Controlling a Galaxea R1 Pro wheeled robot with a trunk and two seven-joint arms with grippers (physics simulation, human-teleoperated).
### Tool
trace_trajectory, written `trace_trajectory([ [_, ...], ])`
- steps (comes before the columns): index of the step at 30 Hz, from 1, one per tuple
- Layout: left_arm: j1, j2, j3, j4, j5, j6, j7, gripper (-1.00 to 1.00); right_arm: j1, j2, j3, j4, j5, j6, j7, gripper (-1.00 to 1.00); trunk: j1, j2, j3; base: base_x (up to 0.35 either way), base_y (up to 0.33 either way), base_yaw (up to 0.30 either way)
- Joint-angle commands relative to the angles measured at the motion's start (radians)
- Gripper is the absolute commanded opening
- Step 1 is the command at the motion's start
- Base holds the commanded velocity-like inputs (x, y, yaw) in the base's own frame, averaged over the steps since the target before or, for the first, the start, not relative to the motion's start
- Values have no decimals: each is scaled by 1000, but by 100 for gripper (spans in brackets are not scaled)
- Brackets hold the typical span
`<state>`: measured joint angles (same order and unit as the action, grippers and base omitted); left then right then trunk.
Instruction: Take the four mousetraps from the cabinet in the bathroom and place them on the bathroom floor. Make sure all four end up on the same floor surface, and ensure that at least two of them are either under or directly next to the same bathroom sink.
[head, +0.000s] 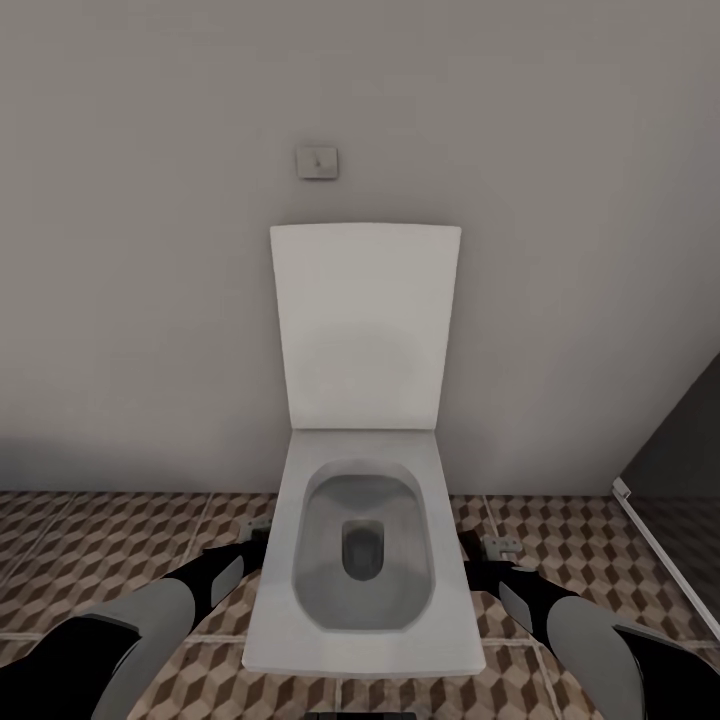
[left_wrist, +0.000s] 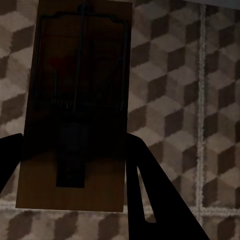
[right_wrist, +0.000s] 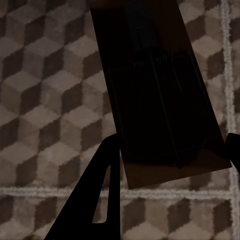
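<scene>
Head view shows me facing a white toilet (head: 365, 545) against a grey wall (head: 150, 300), no sink near it. My left hand (left_wrist: 75, 165) is closed on one mousetrap (left_wrist: 75, 107); my right hand (right_wrist: 172, 160) clamps another mousetrap (right_wrist: 157, 90), both above the bathroom floor (head: 90, 540). I should carry them level, find the sink first, then lower each one flat before I release.

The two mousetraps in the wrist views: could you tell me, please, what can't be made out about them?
- Left wrist view: the mousetrap is in deep shadow, its wire parts are hard to trace, and its top edge is cut off.
- Right wrist view: the mousetrap is almost black and its far end is cut off.
- Head view: both grippers are too small to show the traps.
</scene>
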<state>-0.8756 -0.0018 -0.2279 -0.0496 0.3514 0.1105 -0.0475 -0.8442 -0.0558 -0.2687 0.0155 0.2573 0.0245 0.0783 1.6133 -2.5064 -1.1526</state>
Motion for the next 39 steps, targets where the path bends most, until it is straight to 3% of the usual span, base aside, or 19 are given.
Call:
trace_trajectory([
  [1,0,0,-8,-1,8,5,-2,-100,-1,-1,-8,1,8,2,2,-100,0,0,-1,0,0,0],
  [13,0,3,-10,1,6,4,-2,-100,-1,0,-6,1,8,-1,0,-100,0,0,-1,0,0,0],
  [24,0,9,-11,26,13,-3,-5,-100,6,-22,-3,15,4,-81,-12,-100,0,0,-1,0,0,0],
  [28,0,10,-11,41,15,-38,-5,-100,20,-22,-3,15,4,-87,-15,-100,0,0,-1,0,0,0],
  [39,48,38,-13,45,9,-65,-6,-100,31,-21,-3,16,3,-100,-17,-100,0,0,-1,0,0,0],
])
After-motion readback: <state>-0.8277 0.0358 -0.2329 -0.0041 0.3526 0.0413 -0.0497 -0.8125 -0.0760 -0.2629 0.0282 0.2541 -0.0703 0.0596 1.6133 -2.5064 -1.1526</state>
